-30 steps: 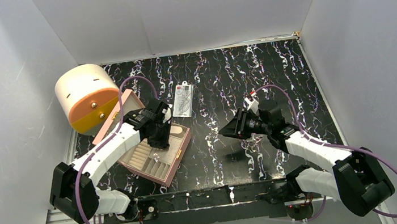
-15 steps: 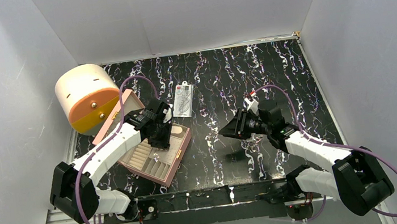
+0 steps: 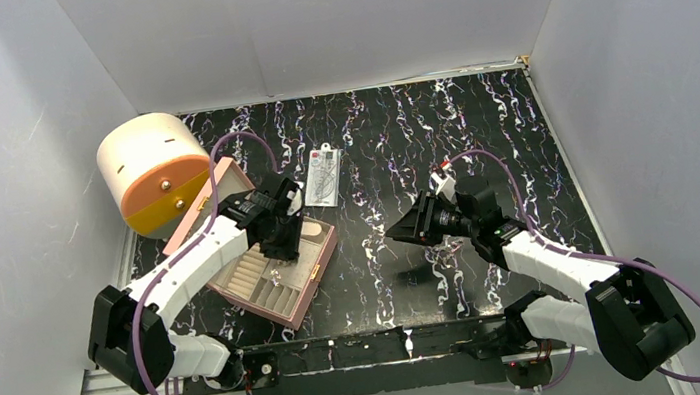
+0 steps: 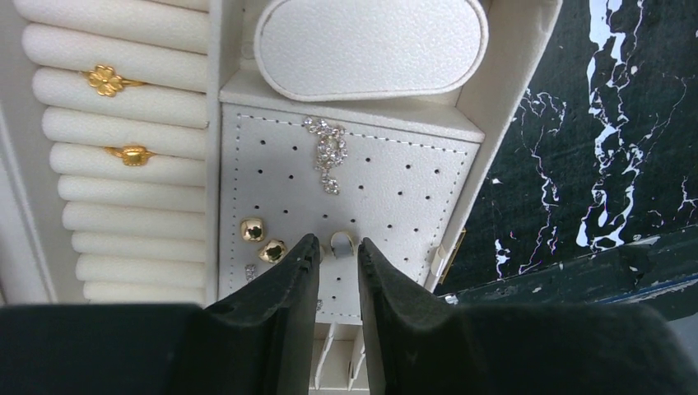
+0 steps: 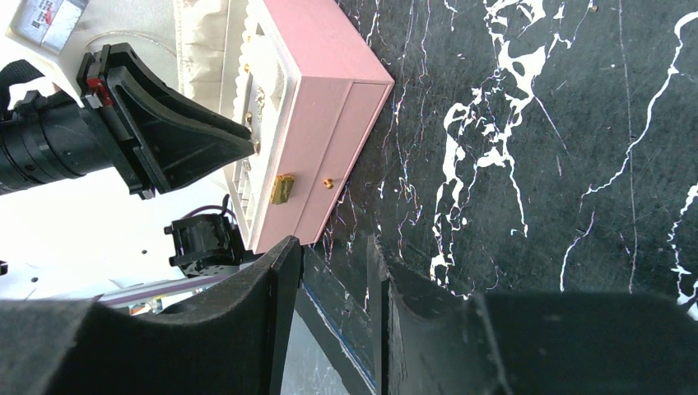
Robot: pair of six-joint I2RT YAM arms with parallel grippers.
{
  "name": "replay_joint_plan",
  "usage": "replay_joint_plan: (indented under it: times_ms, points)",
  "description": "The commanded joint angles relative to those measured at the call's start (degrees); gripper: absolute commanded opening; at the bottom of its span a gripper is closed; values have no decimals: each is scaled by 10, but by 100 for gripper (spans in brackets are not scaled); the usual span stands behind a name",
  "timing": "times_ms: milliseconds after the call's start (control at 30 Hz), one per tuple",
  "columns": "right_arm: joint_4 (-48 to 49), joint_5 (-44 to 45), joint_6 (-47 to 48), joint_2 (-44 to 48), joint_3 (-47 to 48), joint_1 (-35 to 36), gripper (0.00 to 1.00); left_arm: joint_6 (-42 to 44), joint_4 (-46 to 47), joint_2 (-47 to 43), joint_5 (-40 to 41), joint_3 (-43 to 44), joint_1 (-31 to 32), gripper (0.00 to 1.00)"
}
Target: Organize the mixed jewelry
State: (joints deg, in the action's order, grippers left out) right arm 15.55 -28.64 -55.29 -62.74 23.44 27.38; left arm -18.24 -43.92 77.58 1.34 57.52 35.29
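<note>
Pulling away crooked from the small silvery stud (image 4: 342, 244) on the perforated panel (image 4: 395, 189) of the pink box (image 5: 325, 107), I am risking flicking it onto the bench (image 4: 625, 123) or knocking the gold studs (image 4: 261, 239) just beside it, since my tips are crowding all three. The stud is lying in the narrow gap at the tips of my left fingers (image 4: 284, 284), which are standing slightly parted and apparently not clamping it. My right fingers (image 5: 267, 313) are hanging open and empty over the bench, off to the box's side.
</note>
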Motion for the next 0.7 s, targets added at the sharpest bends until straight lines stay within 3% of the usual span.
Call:
replay_joint_plan:
  times_ms: [0,333,500,667]
  points:
    - [33,-4,3,6,-5,-1,45,-3,-19,-15,24,31,-2,24]
    - [-26,30,36,14,22,-1,45,-14,14,-72,46,28,-2,32]
    - [-157,112,95,31,70,-1,46,-19,52,-153,73,5,-1,37]
    - [-285,204,150,54,132,0,52,-10,98,-263,97,-23,-2,48]
